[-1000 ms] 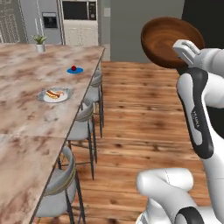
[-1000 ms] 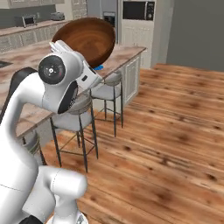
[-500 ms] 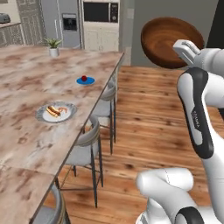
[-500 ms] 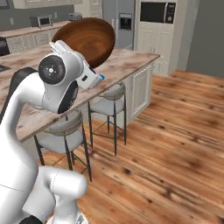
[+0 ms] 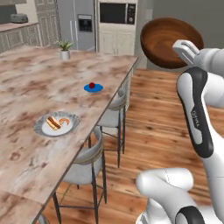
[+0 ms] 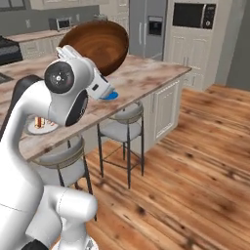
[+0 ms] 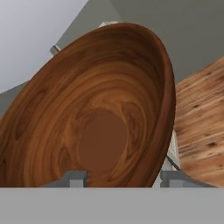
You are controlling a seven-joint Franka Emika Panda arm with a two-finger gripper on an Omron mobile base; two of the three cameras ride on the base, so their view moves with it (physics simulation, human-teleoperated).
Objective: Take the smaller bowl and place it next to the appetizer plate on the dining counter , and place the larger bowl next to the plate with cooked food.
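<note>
The larger bowl [image 5: 168, 41], deep brown wood with clear grain, is held tilted high in the air to the right of the dining counter [image 5: 26, 96]. My gripper [image 5: 183, 49] is shut on its rim. In the hand view the larger bowl [image 7: 100, 113] opens toward the camera, with the gripper [image 7: 124, 177] astride its lower rim. The blue appetizer plate [image 5: 93, 88] with a red piece lies near the counter's right edge. Nearer me sits the plate with cooked food [image 5: 57, 124], bearing a hot dog. The smaller bowl is out of view.
Grey stools [image 5: 85, 166] [image 5: 114, 109] stand along the counter's right side above the wood floor [image 5: 157, 118]. A small potted plant [image 5: 65, 49] stands at the counter's far end. A fridge [image 5: 85, 26] and oven cabinets [image 5: 116, 24] line the back wall.
The whole picture has shifted: the base has moved and the dining counter with both plates now lies closer. The bowl stays in the gripper in the same raised pose.
</note>
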